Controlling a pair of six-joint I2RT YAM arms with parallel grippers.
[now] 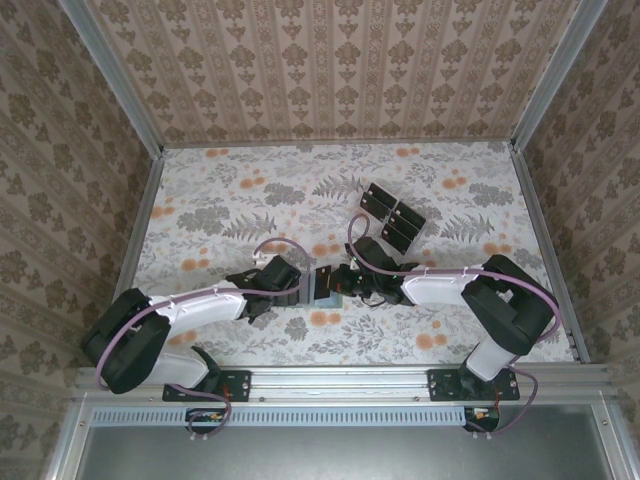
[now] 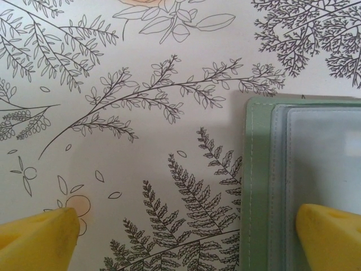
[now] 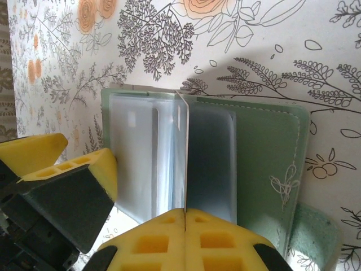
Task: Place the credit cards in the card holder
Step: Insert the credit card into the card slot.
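The card holder (image 1: 325, 288), a grey-green pouch, lies open on the floral table between my two grippers. In the right wrist view its green cover (image 3: 271, 164) is spread flat with clear sleeves on top. My right gripper (image 3: 185, 213) is shut on the edge of a black credit card, holding it upright. My left gripper (image 2: 183, 240) is wide open; its right fingertip (image 2: 330, 237) is over the holder's sleeve (image 2: 321, 158) and the other is over bare table. Several black credit cards (image 1: 392, 215) lie in a cluster behind the right arm.
Patterned walls close in the table on three sides. A metal rail (image 1: 340, 385) runs along the near edge by the arm bases. A green strap (image 3: 316, 237) sticks out from the holder's right side.
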